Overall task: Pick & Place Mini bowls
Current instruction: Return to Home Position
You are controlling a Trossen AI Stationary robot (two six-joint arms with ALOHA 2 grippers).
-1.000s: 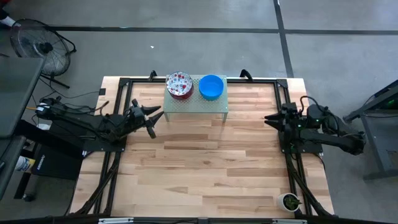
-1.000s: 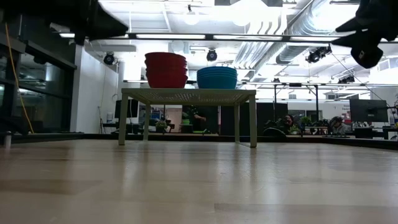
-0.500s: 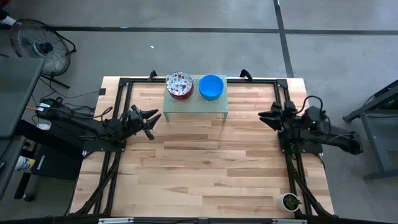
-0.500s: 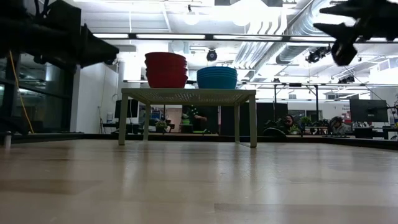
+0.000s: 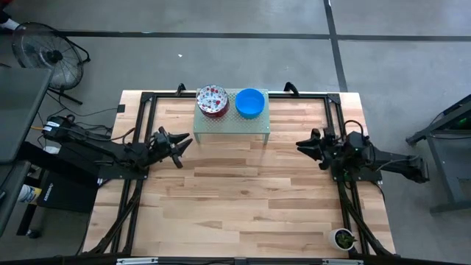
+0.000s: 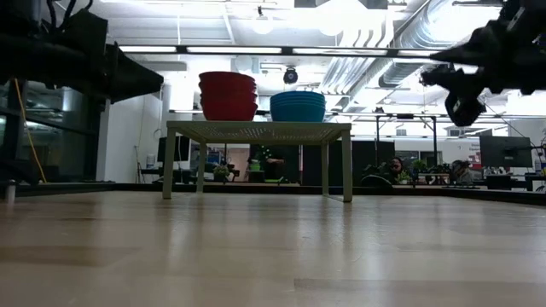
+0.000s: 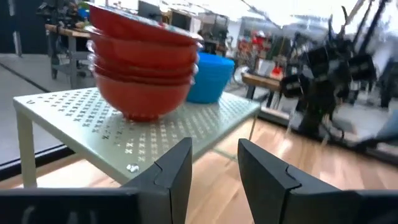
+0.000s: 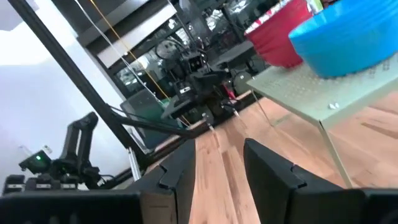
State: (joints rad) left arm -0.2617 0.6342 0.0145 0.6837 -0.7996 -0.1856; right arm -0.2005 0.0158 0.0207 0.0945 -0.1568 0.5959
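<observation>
1. A pale green perforated metal rack (image 5: 232, 126) stands at the far middle of the light wooden slatted table (image 5: 243, 199), up on four thin legs.
2. On the rack's top sit two stacks of mini bowls, side by side and just apart.
3. The stack of white bowls with red floral speckles inside and solid red outside (image 5: 212, 100) is on the rack's left half; from table height (image 6: 228, 95) it stands a bit taller than its neighbour.
4. The stack of solid bright blue bowls (image 5: 250, 103) is on the right half, seen low as a squat blue block (image 6: 298, 106).
5. The left gripper (image 5: 180, 141) hangs off the table near the rack's left front corner, pointing towards it. Its wrist camera shows the two dark fingers (image 7: 177, 168) parted by a moderate gap, with nothing between them.
6. The right gripper (image 5: 303, 144) hovers to the right of the rack, well apart from it, pointing inwards. Its fingers (image 8: 183, 168) are likewise spread and empty.
7. No bowls lie on the table boards themselves; every one I can see is up on the rack.
</observation>
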